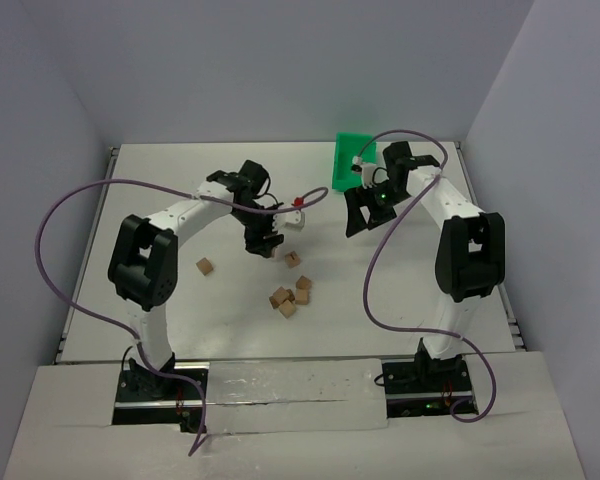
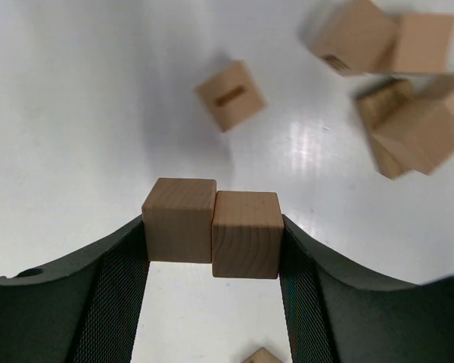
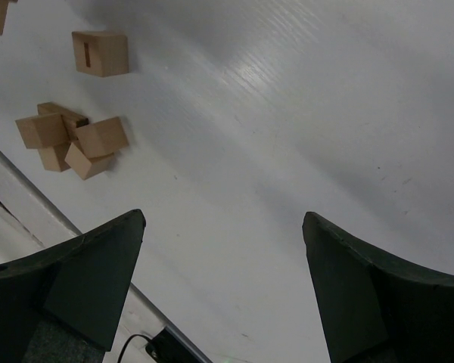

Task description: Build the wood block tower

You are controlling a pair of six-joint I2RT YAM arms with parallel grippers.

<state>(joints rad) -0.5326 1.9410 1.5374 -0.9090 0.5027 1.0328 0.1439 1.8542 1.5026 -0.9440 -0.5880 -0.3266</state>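
- While the left tool (image 1: 263,242) hangs over the middle of the worktop (image 1: 170,190), its fingers are clamped on two wood blocks (image 2: 247,234). The pair sits side by side between the pads with faces touching, and the right one sits a little lower in the left wrist view.
- Whether that pair rests on the worktop or is lifted off it, I cannot tell.
- Just right of the left tool and slightly nearer lies a single block (image 1: 293,259). Nearer still is a loose cluster of blocks (image 1: 290,297) — several, some touching, turned at different angles.
- A lone block (image 1: 206,266) lies well apart, to the left of the cluster.
- The right tool (image 3: 223,223) has its fingers spread wide with nothing between them — it hovers above bare worktop on the right side, near the green bin (image 1: 350,160) that stands at the far edge.
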